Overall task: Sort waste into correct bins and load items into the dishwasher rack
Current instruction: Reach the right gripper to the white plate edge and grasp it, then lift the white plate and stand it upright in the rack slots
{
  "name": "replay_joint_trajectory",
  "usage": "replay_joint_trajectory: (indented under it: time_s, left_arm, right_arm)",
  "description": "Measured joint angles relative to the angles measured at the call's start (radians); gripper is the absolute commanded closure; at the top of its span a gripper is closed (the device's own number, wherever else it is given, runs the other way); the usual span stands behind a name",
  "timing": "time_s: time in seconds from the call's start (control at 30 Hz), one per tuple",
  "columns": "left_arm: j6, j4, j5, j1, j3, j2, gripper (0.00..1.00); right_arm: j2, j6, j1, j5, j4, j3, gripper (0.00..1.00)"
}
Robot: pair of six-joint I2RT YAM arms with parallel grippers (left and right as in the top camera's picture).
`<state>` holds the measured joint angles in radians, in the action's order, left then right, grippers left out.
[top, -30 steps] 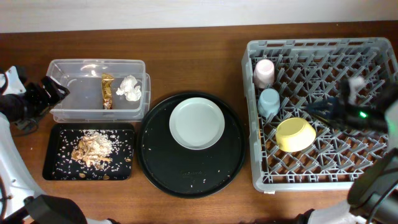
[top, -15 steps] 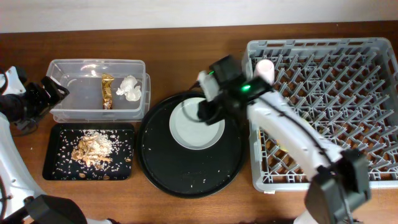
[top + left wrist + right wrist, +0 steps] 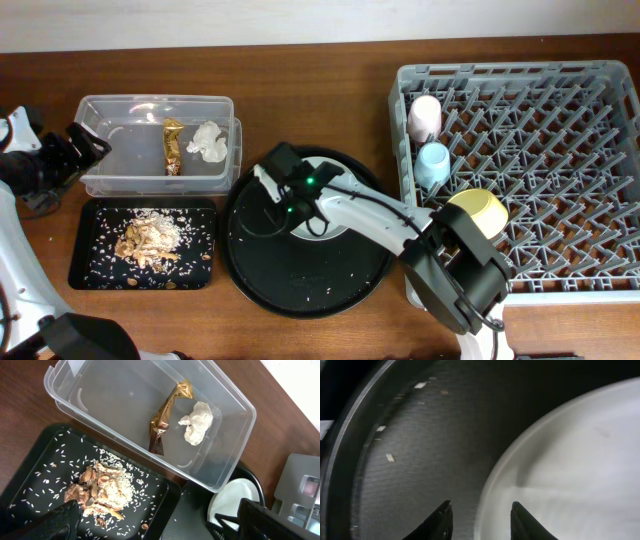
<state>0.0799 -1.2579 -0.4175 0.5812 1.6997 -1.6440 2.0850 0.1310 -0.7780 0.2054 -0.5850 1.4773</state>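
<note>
Nearest the robot, on the left of the wooden worktop [image 3: 330, 90], the shallow black tray [image 3: 88, 272] holds the brownish food scraps [image 3: 148, 240] in a heap, with pale crumbs scattered around them. Just beside it to the right lies the large round black tray [image 3: 300, 285], a few crumbs on its floor. On it sits the pale grey-green plate [image 3: 570, 460], largely covered by the right arm in the overhead view. The right gripper [image 3: 481, 520] hangs over the plate's left edge; its jaws are partly spread, the rim runs beneath the gap between them, and they pinch nothing. Further right stands the light-grey dishwasher rack [image 3: 570, 150]. The yellow bowl [image 3: 480, 212] is tilted on its edge along the rack's left side, the blue cup [image 3: 432, 163] sits just beyond it, and the pink cup [image 3: 425, 117] is in the far left corner. Behind the shallow tray sits the clear tub [image 3: 125, 150], with the brown-gold snack wrapper [image 3: 173, 146] and the crumpled white napkin [image 3: 208, 141] lying side by side inside. The left gripper [image 3: 88, 143] hovers at the tub's left end, its jaws spread wide and empty
</note>
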Motion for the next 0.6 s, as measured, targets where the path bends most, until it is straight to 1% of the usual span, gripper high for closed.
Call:
replay_joint_trajectory:
  time_s: [0.13,0.17,0.2,0.23,0.3,0.37,0.4,0.47,0.6]
  left_arm:
    - [0.000,0.000,0.000,0.000,0.000,0.000,0.00]
    - [0.000,0.000,0.000,0.000,0.000,0.000,0.00]
    - [0.000,0.000,0.000,0.000,0.000,0.000,0.00]
    - [0.000,0.000,0.000,0.000,0.000,0.000,0.00]
    - [0.000,0.000,0.000,0.000,0.000,0.000,0.00]
    - [0.000,0.000,0.000,0.000,0.000,0.000,0.00]
    - [0.000,0.000,0.000,0.000,0.000,0.000,0.00]
    - [0.000,0.000,0.000,0.000,0.000,0.000,0.00]
    - [0.000,0.000,0.000,0.000,0.000,0.000,0.00]
  right_arm:
    - [0.036,0.000,-0.034,-0.073,0.005,0.000,0.64]
    - [0.036,0.000,-0.034,-0.085,0.007,0.001,0.69]
    - [0.037,0.000,-0.034,-0.092,0.008,0.001,0.79]
    - [0.037,0.002,-0.034,-0.100,0.007,0.001,0.87]
    - [0.039,0.006,-0.034,-0.109,0.005,0.002,0.92]
    - [0.039,0.004,-0.034,-0.100,0.002,0.006,0.93]
    - [0.039,0.005,-0.034,-0.099,0.000,0.008,0.96]
    - [0.036,0.005,-0.033,-0.096,-0.013,0.014,0.96]
    - [-0.015,0.004,-0.033,-0.088,-0.117,0.033,0.96]
